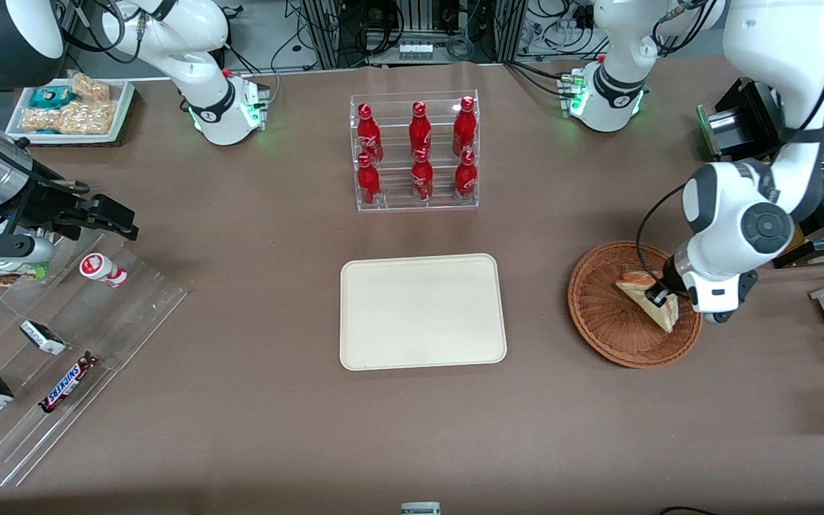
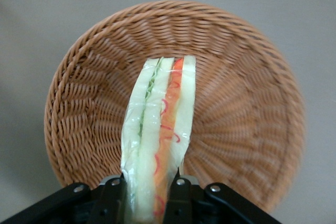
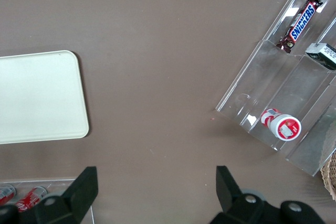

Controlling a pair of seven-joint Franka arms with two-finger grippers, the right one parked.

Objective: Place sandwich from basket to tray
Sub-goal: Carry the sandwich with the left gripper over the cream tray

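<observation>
Here the gripper [image 2: 149, 192] clamps the sandwich [image 2: 160, 129] by its edge, over the basket [image 2: 247, 77]. That grip suits carrying it to the tray [image 1: 423, 311].

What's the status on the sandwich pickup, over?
Gripper shut on sandwich, over the basket. Tray bare. Table between basket and tray shows nothing in the way.

We've got the front view high over the table; both it and the close left wrist view share the basket [image 1: 634, 305] [image 2: 173, 103].
</observation>
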